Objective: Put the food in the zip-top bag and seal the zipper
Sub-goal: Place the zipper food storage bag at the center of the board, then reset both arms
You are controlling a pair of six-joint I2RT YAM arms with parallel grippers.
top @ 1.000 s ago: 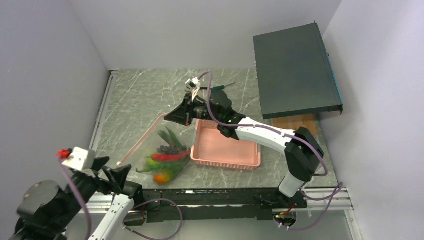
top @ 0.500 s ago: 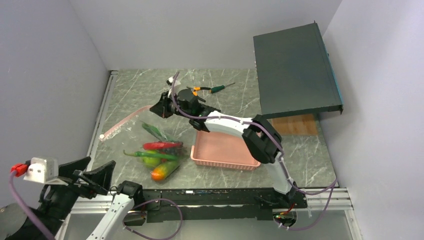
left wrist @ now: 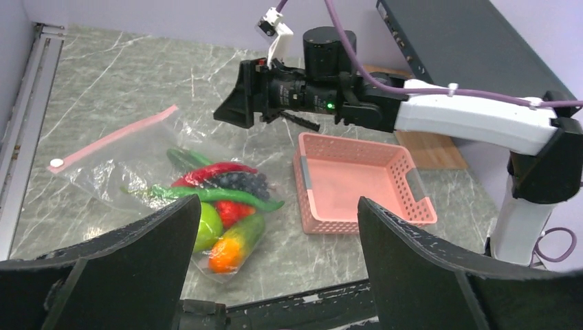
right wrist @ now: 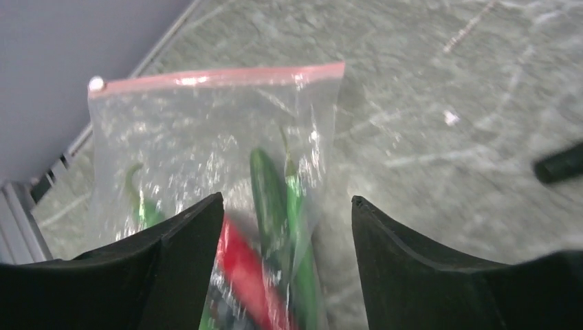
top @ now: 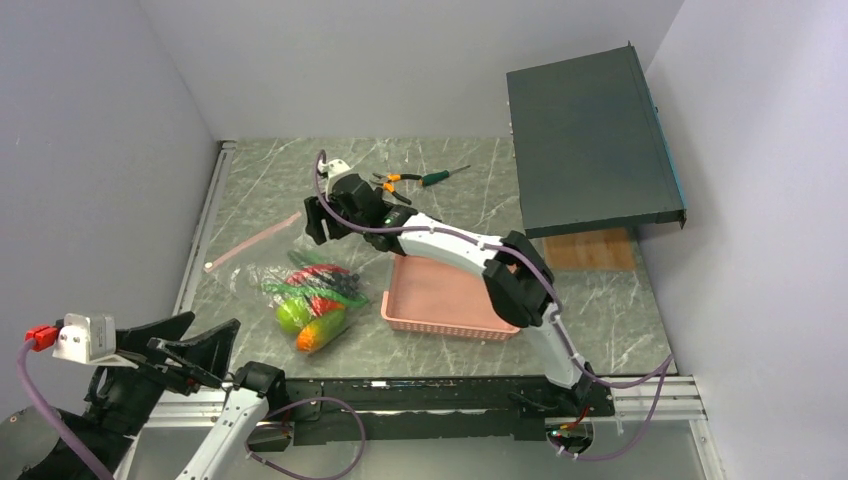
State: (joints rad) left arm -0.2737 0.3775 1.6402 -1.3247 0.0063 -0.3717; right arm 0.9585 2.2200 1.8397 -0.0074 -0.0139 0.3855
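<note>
**Bagged food on the table, both grippers spread wide**

We see the marble table [top: 260,190] with a dark flat case [top: 590,130] at its far right. The pink basket [top: 450,300] sits right of centre. Just left of it the zip-top bag [top: 262,268] lies flat. The right gripper [top: 315,220] hangs over the bag's far side, fingers apart and holding nothing. The left gripper [left wrist: 275,206] is raised at the near-left corner, also spread. Inside the bag is the food [top: 315,300]: green peppers [left wrist: 227,196], red chillies [left wrist: 210,172], a grape bunch [left wrist: 240,182], an apple [top: 291,314] and a mango [top: 320,331]. The zipper [top: 250,241] runs along the bag's far-left edge and ends in a white tab [top: 206,267]. We cannot tell whether the zipper is pressed shut. Orange-handled pliers [top: 392,181] lie behind the right arm.
</note>
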